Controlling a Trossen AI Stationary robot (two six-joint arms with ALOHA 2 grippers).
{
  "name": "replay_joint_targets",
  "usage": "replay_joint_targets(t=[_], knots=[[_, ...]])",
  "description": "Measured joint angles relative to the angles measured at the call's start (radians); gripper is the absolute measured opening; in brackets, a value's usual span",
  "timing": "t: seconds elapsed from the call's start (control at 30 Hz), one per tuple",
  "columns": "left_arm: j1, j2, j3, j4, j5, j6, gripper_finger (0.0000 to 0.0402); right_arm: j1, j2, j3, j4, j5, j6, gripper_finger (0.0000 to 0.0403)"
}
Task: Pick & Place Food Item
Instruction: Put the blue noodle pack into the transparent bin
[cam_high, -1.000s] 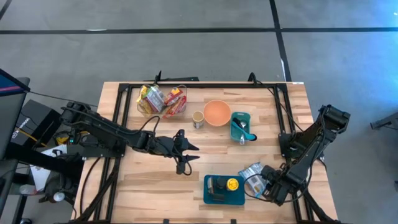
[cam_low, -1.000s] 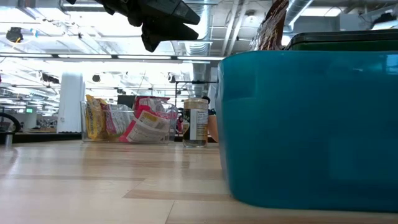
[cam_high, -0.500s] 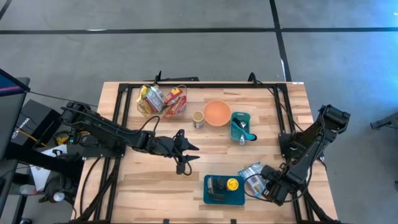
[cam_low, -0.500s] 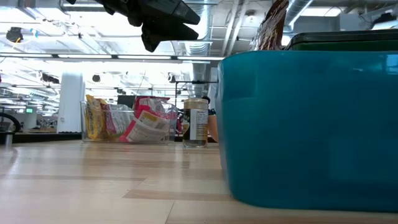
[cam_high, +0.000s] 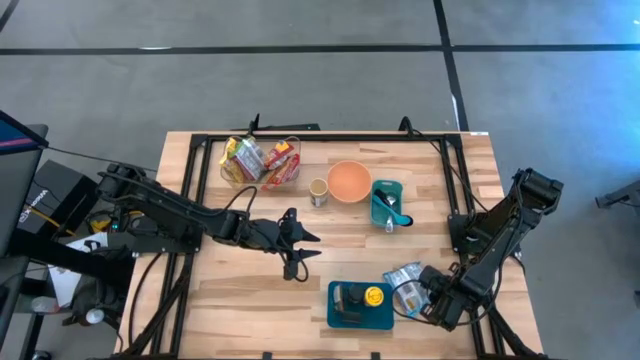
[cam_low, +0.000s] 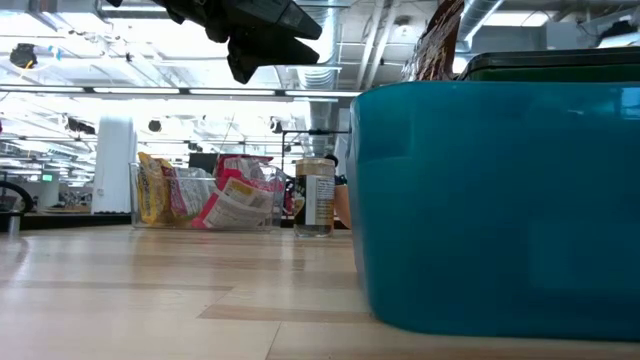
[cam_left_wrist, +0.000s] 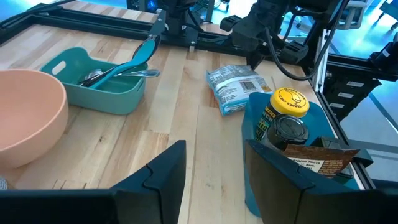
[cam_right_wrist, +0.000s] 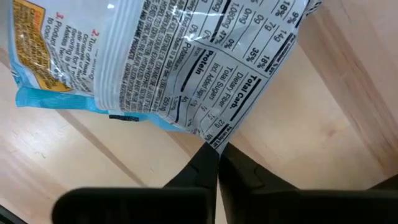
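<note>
— Jaws on the right gripper (cam_right_wrist: 212, 152) were pressed together, tips meeting on the very corner of the packet (cam_right_wrist: 161, 59). Pinched or just touching?

— It looked like a pinch on the sealed edge, but only the thinnest sliver of film sat between the tips, so I judged it a weak hold. The packet lay flat on the table (cam_high: 230, 290), spread out ahead of the tips.

— Why take it by the corner?

— Flat on the wood, it offered no other edge a two-finger grip could get under.

— And where would it go?

— Probably the bin (cam_high: 345, 315), just beside the packet on the side away from the right arm. A jar (cam_left_wrist: 287, 112) and a brown carton (cam_left_wrist: 323, 163) stood in it, so room was short.

— The left gripper (cam_high: 296, 247)?

— Well apart, hanging above bare wood mid-table, jaws part open and holding nothing. Past its tips sat the bowl (cam_left_wrist: 28, 115) and a tray (cam_left_wrist: 99, 84) of utensils.
</note>
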Motion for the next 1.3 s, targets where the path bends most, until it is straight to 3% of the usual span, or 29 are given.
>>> replay_joint_targets(t=[0.43,0.7,1.3], knots=[[0.000,0.000,0.000,0.000,0.000,0.000,0.0158,0.000,0.000,0.007,-0.010,0.000,0.019,0.0001],[0.000,0.000,0.000,0.000,0.000,0.000,0.0158,0.000,0.000,0.098,-0.137,0.008,0.026,0.0000],[0.000,0.000,0.000,0.000,0.000,0.000,0.0158,0.016,0.000,0.375,-0.532,0.273,0.058,0.0000]])
